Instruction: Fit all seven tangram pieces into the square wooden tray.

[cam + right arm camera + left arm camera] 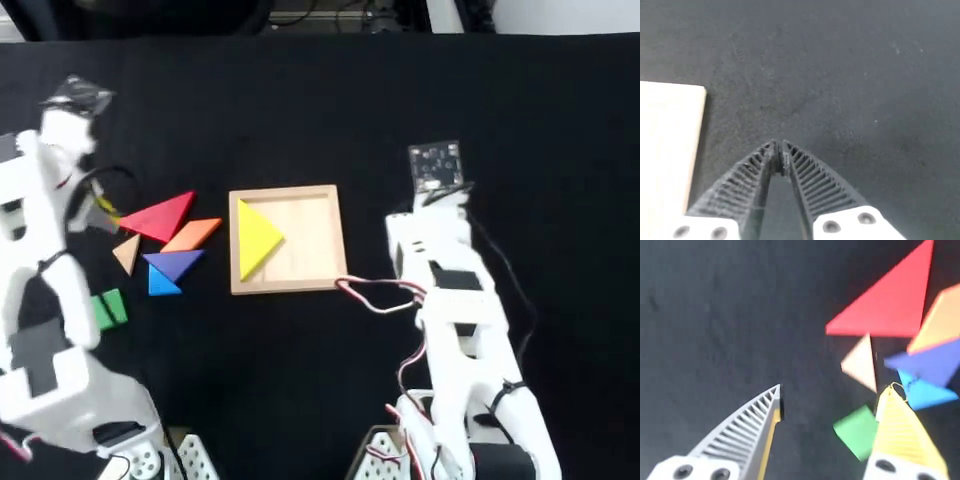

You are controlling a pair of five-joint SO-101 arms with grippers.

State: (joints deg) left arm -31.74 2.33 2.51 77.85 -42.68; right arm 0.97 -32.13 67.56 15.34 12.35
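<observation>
A table (330, 100) under a matte black cloth (850, 75) spans nearly the whole high view. Past its far edge, along the top of the frame, dark cables (340, 14) trail, and a pale panel (565, 14) shows at the upper right. The light is even.

No readable text, label, brand, number or sign on the wooden tray (290, 288), tangram pieces (162, 217) or table (300, 110).

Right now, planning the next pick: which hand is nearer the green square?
Left. The left hand hangs open right by the green square; the right hand, shut, is beyond the tray.
</observation>
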